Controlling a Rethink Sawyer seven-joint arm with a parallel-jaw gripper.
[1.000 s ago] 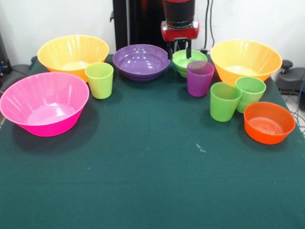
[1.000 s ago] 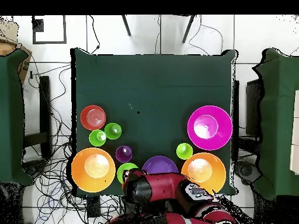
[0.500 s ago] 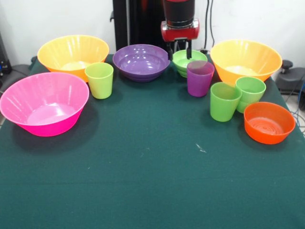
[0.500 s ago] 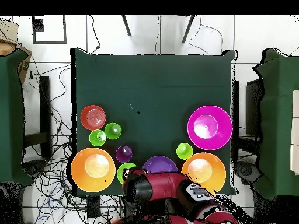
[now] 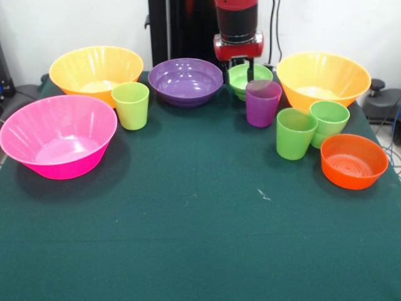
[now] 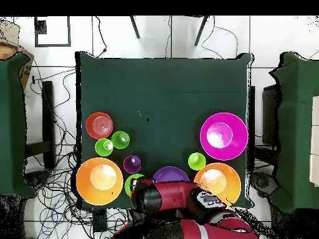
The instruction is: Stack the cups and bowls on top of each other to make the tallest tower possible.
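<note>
The gripper [image 5: 240, 70] hangs over the small green bowl [image 5: 249, 78], right behind the purple cup [image 5: 262, 102]; the jaws are parted. That bowl looks light, stiff and slick, so I'd pinch its rim.

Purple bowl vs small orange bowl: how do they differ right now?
The purple bowl is wider and shallower than the small orange bowl. The purple bowl sits at the table's far edge, next to the small green bowl under the gripper; the orange one sits nearer the camera at the right edge, beside two green cups. Both stand upright, empty and unstacked.
</note>
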